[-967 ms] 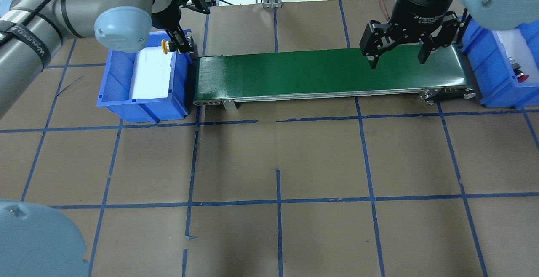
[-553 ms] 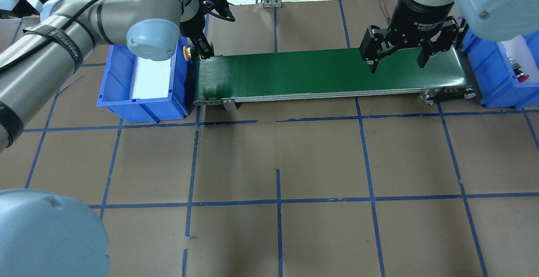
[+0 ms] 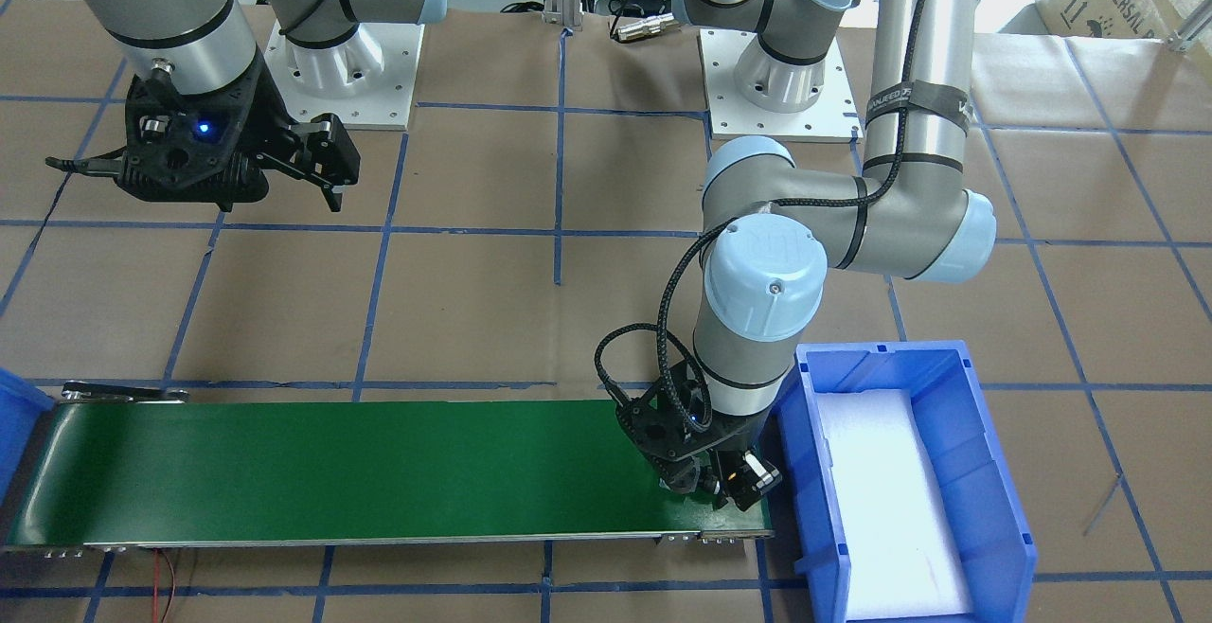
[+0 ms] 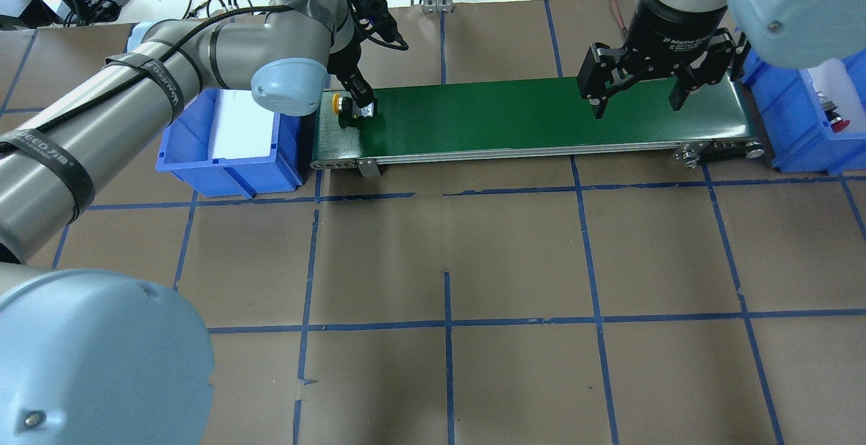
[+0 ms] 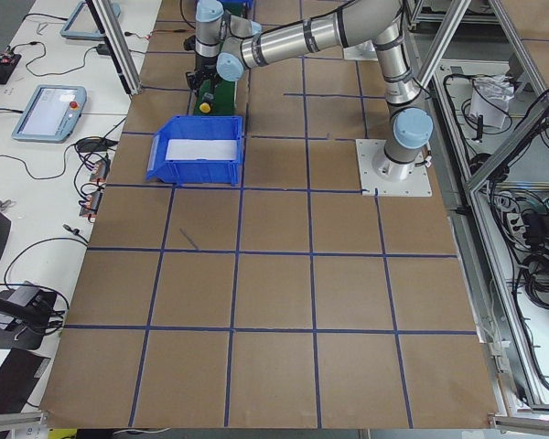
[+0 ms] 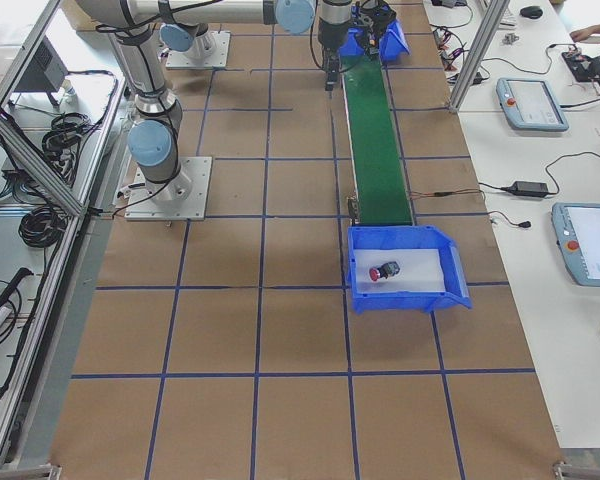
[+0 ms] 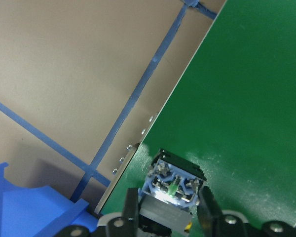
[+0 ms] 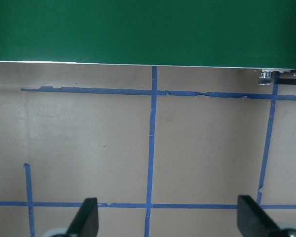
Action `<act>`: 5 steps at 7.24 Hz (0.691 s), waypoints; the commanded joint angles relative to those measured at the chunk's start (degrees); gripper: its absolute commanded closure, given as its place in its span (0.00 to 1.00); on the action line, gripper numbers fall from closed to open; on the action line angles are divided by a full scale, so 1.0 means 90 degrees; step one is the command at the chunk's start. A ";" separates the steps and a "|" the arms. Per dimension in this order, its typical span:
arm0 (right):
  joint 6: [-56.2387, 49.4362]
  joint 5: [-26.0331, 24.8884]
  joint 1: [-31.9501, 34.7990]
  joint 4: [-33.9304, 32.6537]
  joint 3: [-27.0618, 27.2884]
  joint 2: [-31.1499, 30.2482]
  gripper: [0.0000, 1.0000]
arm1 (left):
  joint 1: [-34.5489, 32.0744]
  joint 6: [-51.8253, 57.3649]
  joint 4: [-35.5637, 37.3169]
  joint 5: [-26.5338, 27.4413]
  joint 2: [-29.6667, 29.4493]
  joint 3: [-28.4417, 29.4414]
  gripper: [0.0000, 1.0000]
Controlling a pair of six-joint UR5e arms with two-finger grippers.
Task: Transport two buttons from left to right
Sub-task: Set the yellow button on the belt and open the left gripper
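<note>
Brown paper table (image 4: 446,242), blue-taped, bears a long green conveyor belt (image 4: 507,120); left gripper (image 4: 358,108) pinches the yellow round-capped push-button (image 4: 337,101) over its left end; right gripper (image 4: 638,97) hangs wide, empty; red mushroom-capped push-button (image 6: 383,271) lies in a blue plastic bin (image 6: 458,285).

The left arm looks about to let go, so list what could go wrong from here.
1. The left gripper holds the yellow button on its side, close to the end and edge of the green belt. Released there, it may roll off.
2. The right gripper hangs open over the table beside the belt. A button arriving askew might slip its fingers.
</note>
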 commanded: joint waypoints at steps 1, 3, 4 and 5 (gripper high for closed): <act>-0.0004 -0.0010 0.0000 -0.0010 0.0004 0.0001 0.00 | 0.0051 -0.0109 -0.0158 0.0117 0.0159 0.0065 0.00; -0.0043 0.0000 0.0000 -0.0020 0.0004 0.0001 0.00 | 0.0382 -0.0127 -0.0634 0.0070 0.0394 0.0240 0.00; -0.0043 0.0000 0.0000 -0.0010 0.0004 0.0011 0.00 | 0.0509 -0.0157 -0.0851 0.0050 0.0560 0.0338 0.00; -0.0043 0.0000 0.0000 -0.0010 0.0004 0.0011 0.00 | 0.0713 -0.0380 -0.0949 0.0001 0.0687 0.0348 0.00</act>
